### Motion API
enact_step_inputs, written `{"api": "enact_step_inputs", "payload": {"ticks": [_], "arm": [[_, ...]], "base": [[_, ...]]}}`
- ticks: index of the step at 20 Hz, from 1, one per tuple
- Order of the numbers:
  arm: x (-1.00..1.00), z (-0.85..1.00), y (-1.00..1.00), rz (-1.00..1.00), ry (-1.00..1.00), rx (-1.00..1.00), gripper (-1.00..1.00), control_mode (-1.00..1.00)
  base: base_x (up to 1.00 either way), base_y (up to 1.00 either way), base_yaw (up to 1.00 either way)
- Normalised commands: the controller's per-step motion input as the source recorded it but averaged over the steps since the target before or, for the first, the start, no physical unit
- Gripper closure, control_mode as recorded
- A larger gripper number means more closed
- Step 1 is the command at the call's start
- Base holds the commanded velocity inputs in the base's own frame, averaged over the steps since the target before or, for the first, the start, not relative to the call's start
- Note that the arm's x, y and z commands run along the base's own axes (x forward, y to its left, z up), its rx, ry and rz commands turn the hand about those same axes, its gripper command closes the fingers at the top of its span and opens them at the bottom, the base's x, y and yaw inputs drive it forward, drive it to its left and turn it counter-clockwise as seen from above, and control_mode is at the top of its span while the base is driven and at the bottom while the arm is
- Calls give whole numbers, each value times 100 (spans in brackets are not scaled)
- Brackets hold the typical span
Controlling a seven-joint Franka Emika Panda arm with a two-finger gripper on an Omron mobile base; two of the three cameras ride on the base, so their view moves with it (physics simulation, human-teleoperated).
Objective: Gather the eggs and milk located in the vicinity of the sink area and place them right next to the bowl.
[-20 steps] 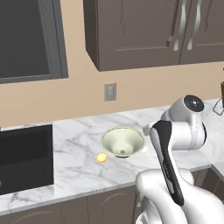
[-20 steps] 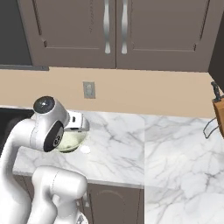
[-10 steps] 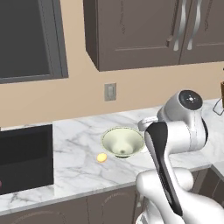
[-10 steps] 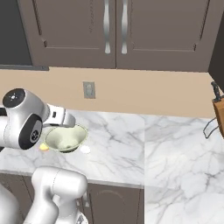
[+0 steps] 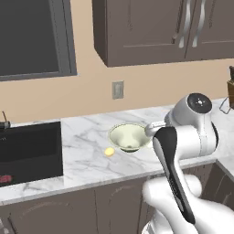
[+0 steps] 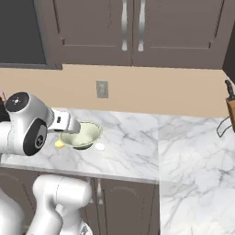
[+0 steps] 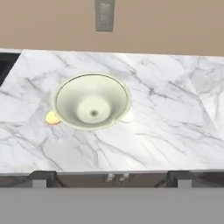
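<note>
— Hand first: is it clenched or released?
— Released. In the hand view its two dark fingertips stand wide apart at the bottom, with nothing between them. It hangs above the front edge of the worktop and looks down at the bowl.
— What is hard to make out?
— A small white oval just beside the bowl, on the side away from the sink. The bowl's rim covers part of it, and I cannot tell what it is. From the right base view it lies pale on the marble, touching the bowl or nearly so.
— And the egg?
— The egg lies at the bowl's other side, toward the sink, also half tucked under the rim. In the left base view it sits apart from the bowl by a narrow gap.
— The sink itself?
— The sink is cut off by the left edge. Only a stub of the tap shows, and something flat and red lies low in the basin.
— The room?
— White marble with grey veins, a beige wall with a grey socket, and dark brown cupboards above. A knife block stands at the far right, cropped.
</note>
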Motion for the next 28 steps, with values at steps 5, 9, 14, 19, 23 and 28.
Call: {"api": "enact_step_inputs", "payload": {"ticks": [5, 9, 14, 19, 23, 28], "arm": [[0, 0, 0, 0, 0, 0, -100, 100], [0, 0, 0, 0, 0, 0, -100, 100], [0, 0, 0, 0, 0, 0, -100, 100], [0, 0, 0, 0, 0, 0, -100, 100], [0, 0, 0, 0, 0, 0, -100, 100], [0, 0, 0, 0, 0, 0, -100, 100]], "base": [[-46, 100, 28], [-7, 100, 44], [28, 100, 40], [79, 100, 3], [75, 100, -20], [20, 100, -33]]}}
